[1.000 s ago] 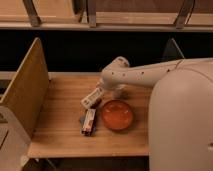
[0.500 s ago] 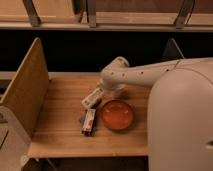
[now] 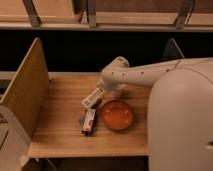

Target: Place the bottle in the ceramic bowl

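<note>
Just off the ceramic bowl [image 3: 117,114] at its ten o'clock, the bottle [image 3: 93,98] hangs tilted, cap end toward the gripper [image 3: 103,90]; whether the gripper is clenched on it I cannot tell. A flat red-and-white packet [image 3: 88,121] lies at the bowl's nine o'clock, just beside the rim, below the bottle. At twelve o'clock are the gripper's pale fingers. Everything sits on a light wooden table [image 3: 60,130] with a raised board [image 3: 24,90] at its left end and dark shelving behind. Nothing has visibly shifted since half a second ago.
</note>
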`<state>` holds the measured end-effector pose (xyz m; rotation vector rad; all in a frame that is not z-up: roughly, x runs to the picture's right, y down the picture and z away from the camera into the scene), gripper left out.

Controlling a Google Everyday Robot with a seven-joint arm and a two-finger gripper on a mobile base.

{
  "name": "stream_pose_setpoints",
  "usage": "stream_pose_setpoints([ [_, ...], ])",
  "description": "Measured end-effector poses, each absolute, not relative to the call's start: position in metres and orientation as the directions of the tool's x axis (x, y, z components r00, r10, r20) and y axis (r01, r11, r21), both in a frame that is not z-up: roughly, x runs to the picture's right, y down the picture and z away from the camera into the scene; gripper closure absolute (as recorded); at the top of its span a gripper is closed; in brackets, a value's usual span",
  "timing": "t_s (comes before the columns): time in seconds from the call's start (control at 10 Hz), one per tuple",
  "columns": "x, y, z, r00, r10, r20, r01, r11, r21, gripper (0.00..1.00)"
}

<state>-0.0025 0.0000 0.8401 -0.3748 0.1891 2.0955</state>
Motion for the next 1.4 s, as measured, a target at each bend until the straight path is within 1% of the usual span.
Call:
stream_pose_setpoints([
  [0.4, -0.002, -0.002, 0.839, -0.487, 0.806, -0.336, -0.853, -0.521, -0.014, 1.0],
  [0.6, -0.008, -0.016, 0.829, -0.437, 0.84, -0.323, -0.88, -0.474, -0.041, 1.0],
  [0.7, -0.021, -0.032, 0.811, -0.386, 0.866, -0.318, -0.897, -0.433, -0.091, 1.0],
  [0.9, -0.03, -0.041, 0.785, -0.326, 0.892, -0.314, -0.915, -0.381, -0.134, 1.0],
  [1.0, -0.029, -0.036, 0.775, -0.302, 0.899, -0.317, -0.924, -0.358, -0.133, 1.0],
  [1.2, -0.002, -0.013, 0.767, -0.291, 0.9, -0.325, -0.942, -0.328, -0.066, 1.0],
  [1.4, 0.059, 0.033, 0.775, -0.389, 0.85, -0.354, -0.918, -0.391, 0.07, 1.0],
])
